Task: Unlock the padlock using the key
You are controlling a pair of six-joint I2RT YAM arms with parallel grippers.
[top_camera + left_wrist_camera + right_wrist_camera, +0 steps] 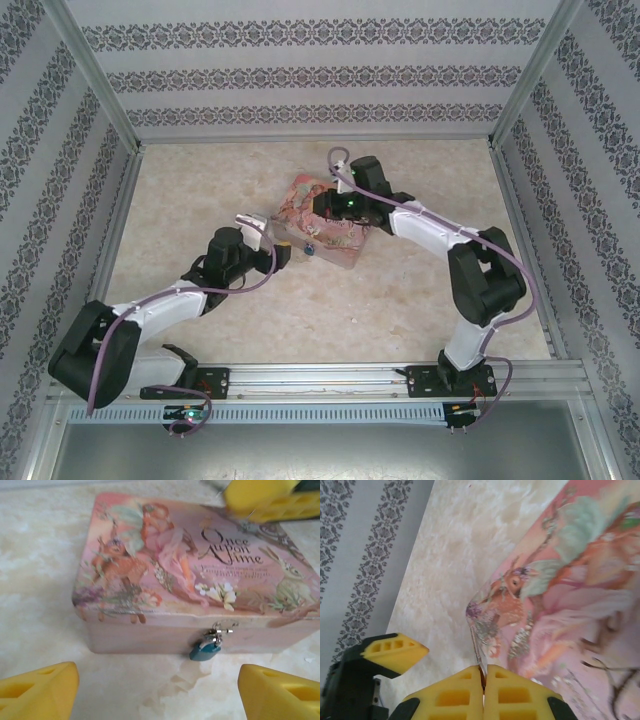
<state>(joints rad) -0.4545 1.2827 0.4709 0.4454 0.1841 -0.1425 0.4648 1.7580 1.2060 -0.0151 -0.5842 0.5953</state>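
Key pinched in right gripper (484,670); padlock (205,649) waits ahead of left gripper (157,675).
Your right fingers are clamped together on the key (476,650), whose thin blade pokes past the tips. Left fingers stand wide apart, with the padlock between and beyond them on the tin's (150,635) front. It likely swings, light and slick: grip the blue body.

Beige marbled table (200,200), pink illustrated tin (330,238) flat near its middle, blue padlock (205,651) seemingly touching the tabletop
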